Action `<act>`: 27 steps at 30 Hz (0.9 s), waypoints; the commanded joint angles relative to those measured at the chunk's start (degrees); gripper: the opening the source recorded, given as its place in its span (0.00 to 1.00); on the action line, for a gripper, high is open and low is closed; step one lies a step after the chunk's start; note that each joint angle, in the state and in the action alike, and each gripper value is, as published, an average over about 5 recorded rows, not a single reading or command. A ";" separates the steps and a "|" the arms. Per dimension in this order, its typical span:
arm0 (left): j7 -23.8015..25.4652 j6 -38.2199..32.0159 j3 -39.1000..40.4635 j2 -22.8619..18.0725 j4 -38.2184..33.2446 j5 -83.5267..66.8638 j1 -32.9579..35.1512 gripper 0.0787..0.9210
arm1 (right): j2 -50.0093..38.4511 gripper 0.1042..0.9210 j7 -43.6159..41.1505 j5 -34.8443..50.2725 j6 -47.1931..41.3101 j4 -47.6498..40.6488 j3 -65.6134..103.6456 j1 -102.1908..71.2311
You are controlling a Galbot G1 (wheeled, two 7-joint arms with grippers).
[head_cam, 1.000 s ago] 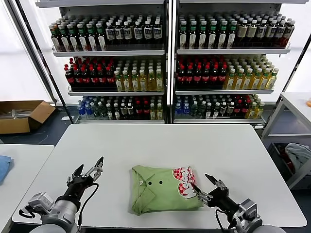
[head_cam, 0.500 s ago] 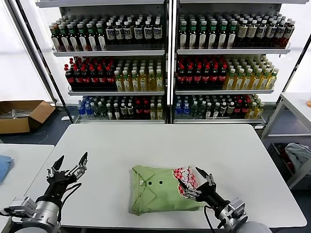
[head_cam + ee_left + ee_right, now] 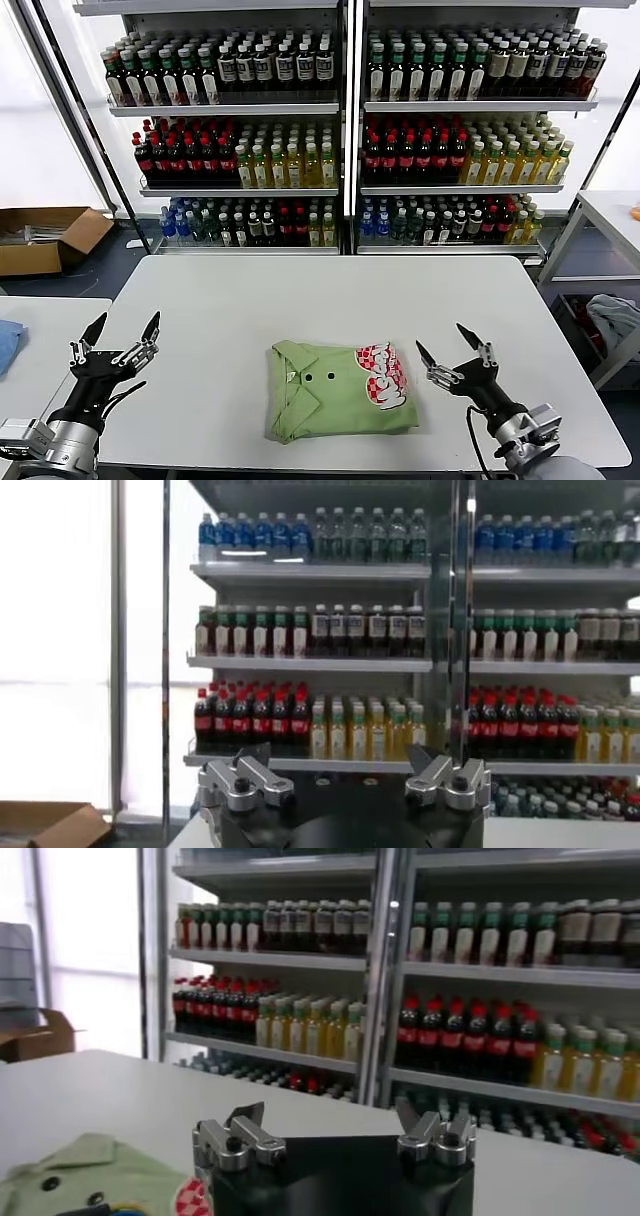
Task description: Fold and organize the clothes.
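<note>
The shirt (image 3: 343,389) lies folded on the table (image 3: 300,300) near its front edge, collar and print up; both grippers stand clear, apparently because folding is done. Left gripper (image 3: 113,340) and right gripper (image 3: 453,353) have fingers spread, empty; the shirt's underside and sleeves are hidden.

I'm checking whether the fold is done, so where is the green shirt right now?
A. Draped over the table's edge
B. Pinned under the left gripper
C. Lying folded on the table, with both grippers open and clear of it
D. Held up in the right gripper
C: the shirt lies folded on the table, with the left gripper and right gripper open, off to either side.
</note>
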 commanded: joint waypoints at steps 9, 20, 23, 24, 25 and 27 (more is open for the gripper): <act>4.17 -2.34 -0.63 -1.04 -0.88 4.18 1.75 0.88 | 4.90 0.88 -1.16 0.74 1.03 0.98 9.60 -5.71; 4.47 -2.62 -0.47 -0.91 -0.62 4.65 2.02 0.88 | 5.04 0.88 -0.62 0.72 1.03 1.00 10.55 -6.62; 4.67 -2.59 0.18 -1.47 -0.51 4.90 1.95 0.88 | 5.23 0.88 -0.09 1.34 0.51 0.98 10.96 -6.71; 4.94 -2.58 0.47 -1.62 -0.44 5.16 1.92 0.88 | 5.23 0.88 -0.03 1.68 0.40 0.84 11.09 -6.71; 5.36 -2.58 0.70 -1.70 -0.31 5.49 1.90 0.88 | 5.20 0.88 -0.04 2.02 0.31 0.68 11.21 -6.70; 6.39 -2.60 0.85 -1.71 0.29 6.22 1.82 0.88 | 5.12 0.88 -0.26 2.30 0.35 0.40 11.20 -6.68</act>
